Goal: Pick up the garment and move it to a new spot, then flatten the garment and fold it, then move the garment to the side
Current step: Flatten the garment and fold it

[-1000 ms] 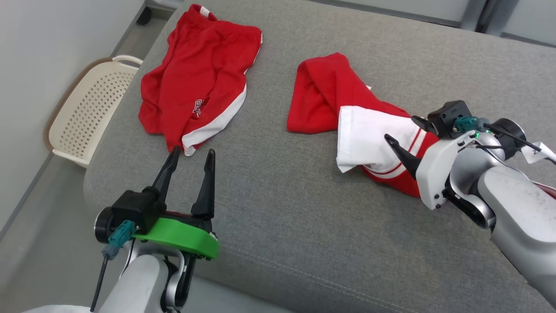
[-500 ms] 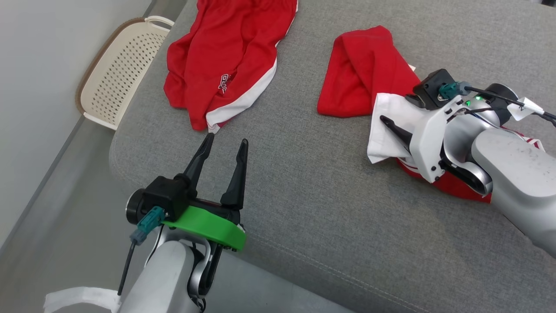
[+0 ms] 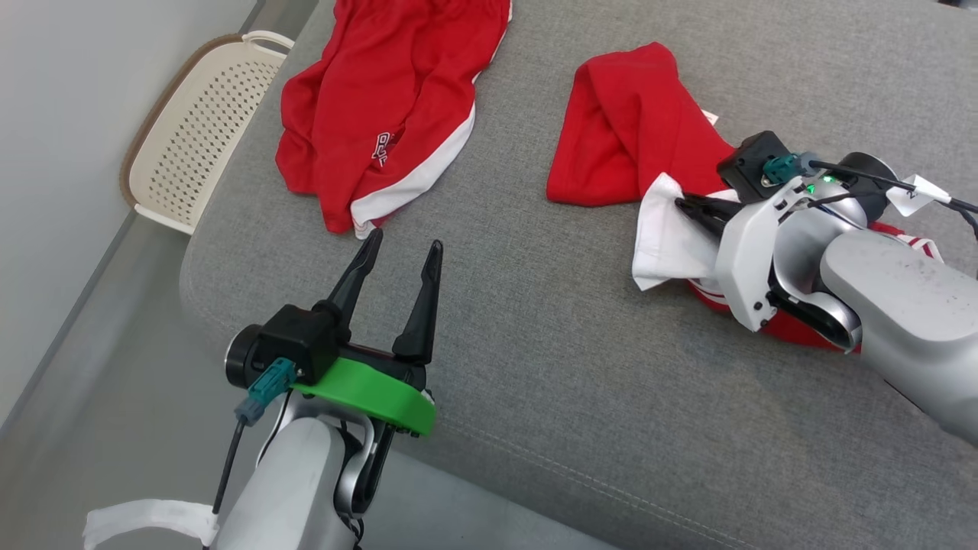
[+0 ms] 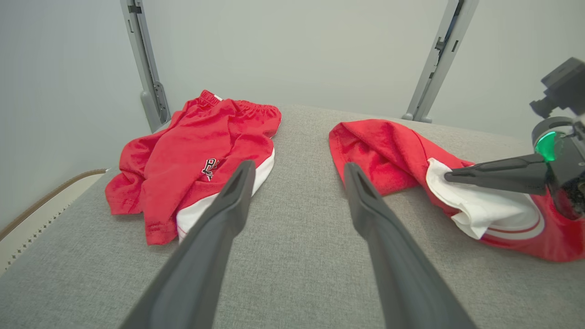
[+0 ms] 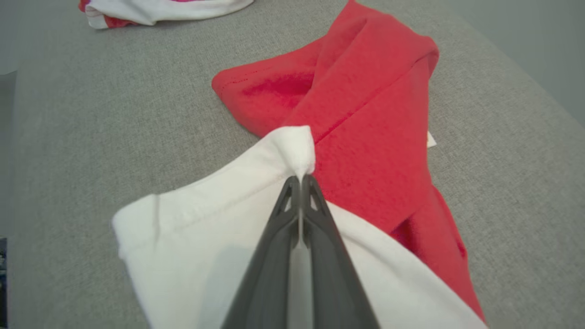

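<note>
The garment (image 3: 626, 130), red with a white panel (image 3: 668, 237), lies crumpled at the right of the grey cushion. My right gripper (image 3: 682, 203) is shut on a raised fold of that white panel. The right wrist view has the fingers (image 5: 300, 179) pressed together, with a peak of white cloth (image 5: 297, 146) pinched at their tips and the red part (image 5: 365, 91) beyond. My left gripper (image 3: 405, 241) hovers open over the cushion's front left, holding nothing. In the left wrist view its fingers (image 4: 298, 167) frame bare cushion, with the garment (image 4: 379, 151) and right gripper (image 4: 450, 175) to the right.
A second red garment with white trim (image 3: 374, 99) lies at the cushion's back left, just beyond the left fingertips. A cream perforated basket (image 3: 191, 145) stands on the floor left of the cushion (image 3: 535, 344). Two grey posts (image 4: 146, 68) rise behind.
The right gripper has shut on the white fold, bunching it upward. The head camera has shifted, so the whole picture has slid. The left gripper stays open.
</note>
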{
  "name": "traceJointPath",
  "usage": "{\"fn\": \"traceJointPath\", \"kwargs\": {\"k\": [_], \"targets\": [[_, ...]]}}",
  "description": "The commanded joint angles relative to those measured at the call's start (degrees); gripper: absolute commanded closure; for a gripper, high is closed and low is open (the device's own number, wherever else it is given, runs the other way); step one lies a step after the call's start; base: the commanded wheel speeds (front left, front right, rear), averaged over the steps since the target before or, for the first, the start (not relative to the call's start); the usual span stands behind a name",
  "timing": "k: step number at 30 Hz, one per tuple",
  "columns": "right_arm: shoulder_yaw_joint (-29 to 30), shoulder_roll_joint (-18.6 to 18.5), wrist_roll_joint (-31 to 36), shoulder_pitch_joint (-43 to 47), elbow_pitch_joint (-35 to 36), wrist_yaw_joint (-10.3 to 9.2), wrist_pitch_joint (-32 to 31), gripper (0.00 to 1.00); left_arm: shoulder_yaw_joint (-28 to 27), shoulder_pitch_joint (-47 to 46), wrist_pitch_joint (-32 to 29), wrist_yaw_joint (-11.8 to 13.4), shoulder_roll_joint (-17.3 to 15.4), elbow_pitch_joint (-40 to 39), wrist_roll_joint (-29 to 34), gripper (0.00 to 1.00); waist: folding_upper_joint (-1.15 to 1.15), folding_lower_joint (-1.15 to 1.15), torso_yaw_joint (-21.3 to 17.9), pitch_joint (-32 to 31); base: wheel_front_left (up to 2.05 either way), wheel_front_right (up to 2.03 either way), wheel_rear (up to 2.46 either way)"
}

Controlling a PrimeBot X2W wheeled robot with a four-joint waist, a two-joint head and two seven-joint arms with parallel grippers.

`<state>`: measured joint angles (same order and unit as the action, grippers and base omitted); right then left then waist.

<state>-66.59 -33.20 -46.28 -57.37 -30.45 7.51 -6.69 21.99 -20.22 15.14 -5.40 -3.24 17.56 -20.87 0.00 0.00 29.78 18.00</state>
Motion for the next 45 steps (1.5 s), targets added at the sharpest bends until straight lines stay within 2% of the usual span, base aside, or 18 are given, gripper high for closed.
{"fn": "traceJointPath", "kwargs": {"k": [1, 6, 13, 20, 26, 33, 34, 39, 42, 45], "targets": [[-0.84, -0.51, -1.25, -0.4, 0.66, -0.04, 0.65, 1.0, -0.52, 0.37, 0.1, -0.31, 0.06, 0.2, 0.57, 0.0, 0.0, 0.0, -1.0, -0.37, 0.0, 0.0, 0.0], [-1.36, -1.46, -2.0, -0.27, 1.53, -0.04, 3.39, 1.0, -1.0, 0.7, 0.1, -0.52, 0.18, 0.38, 1.2, 0.0, 0.0, 0.0, -2.23, -1.06, 0.0, 0.0, 0.0], [3.55, -0.99, -2.09, 2.46, 1.14, -0.04, 10.51, 1.0, -2.23, 1.4, 0.1, -0.7, 0.22, 0.54, 2.12, 0.0, 0.0, 0.0, -4.22, -2.84, 0.0, 0.0, 0.0], [14.24, -1.14, -0.91, 10.19, 2.87, -0.04, 16.98, 1.0, -4.26, 2.82, 0.09, -0.37, -1.17, 0.26, 3.35, 0.0, 0.0, 0.0, -9.33, -5.13, 0.0, 0.0, 0.0], [26.24, -0.57, 1.67, 21.26, 6.49, -0.04, 19.05, 1.0, -5.46, 3.67, 0.09, 0.0, -2.71, -0.14, 3.6, 0.0, 0.0, 0.0, -14.94, -6.18, 0.0, 0.0, 0.0], [40.3, 2.59, 6.78, 32.18, 11.3, -0.05, 17.75, 1.0, -6.19, 4.27, -0.28, 0.63, -4.31, -0.85, 3.26, 0.0, 0.0, 0.0, -20.37, -6.52, 0.0, 0.0, 0.0], [43.91, 3.29, 8.73, 33.89, 12.82, -0.04, 16.85, 1.0, -6.24, 4.02, -0.63, 0.69, -4.52, -1.18, 3.1, 0.0, 0.0, 0.0, -21.1, -6.29, 0.0, 0.0, 0.0], [52.23, 5.02, 13.36, 36.2, 14.94, -0.05, 13.98, 1.0, -6.02, 3.45, -1.04, 0.9, -4.77, -1.55, 2.92, 0.0, 0.0, 0.0, -21.82, -6.07, 0.0, 0.0, 0.0], [54.71, 5.98, 15.18, 35.35, 13.97, -0.05, 11.69, 1.0, -6.02, 3.47, -1.31, 1.02, -4.97, -1.77, 2.75, 0.0, 0.0, 0.0, -22.2, -5.77, 0.0, 0.0, 0.0], [53.59, 5.8, 16.74, 32.12, 11.04, -0.04, 10.06, 1.0, -5.91, 3.24, -1.81, 1.1, -5.29, -1.88, 2.67, 0.0, 0.0, 0.0, -22.48, -5.24, 0.0, 0.0, 0.0]]}}
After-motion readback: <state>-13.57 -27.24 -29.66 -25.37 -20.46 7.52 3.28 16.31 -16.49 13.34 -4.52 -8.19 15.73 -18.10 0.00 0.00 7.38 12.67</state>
